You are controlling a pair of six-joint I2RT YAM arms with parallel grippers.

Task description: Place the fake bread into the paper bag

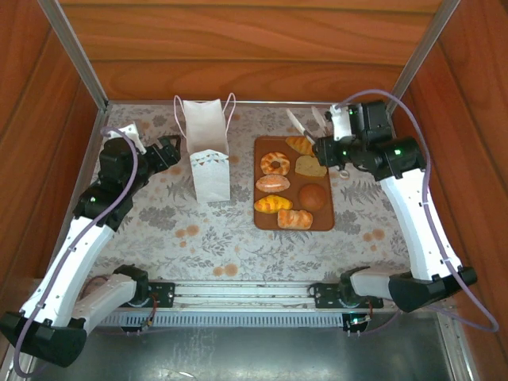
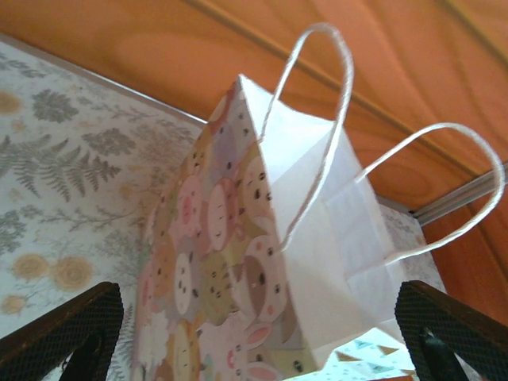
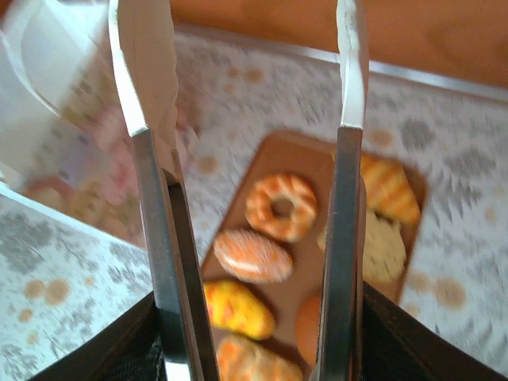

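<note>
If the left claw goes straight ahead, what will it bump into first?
Most likely the paper bag: it stands right ahead of the left gripper, in line with the gap between its open fingers.

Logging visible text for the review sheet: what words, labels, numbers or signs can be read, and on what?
None can be read. The upright white paper bag carries only cartoon animal faces and small pennant shapes; the flat brown tray and the metal tongs show no lettering.
</note>
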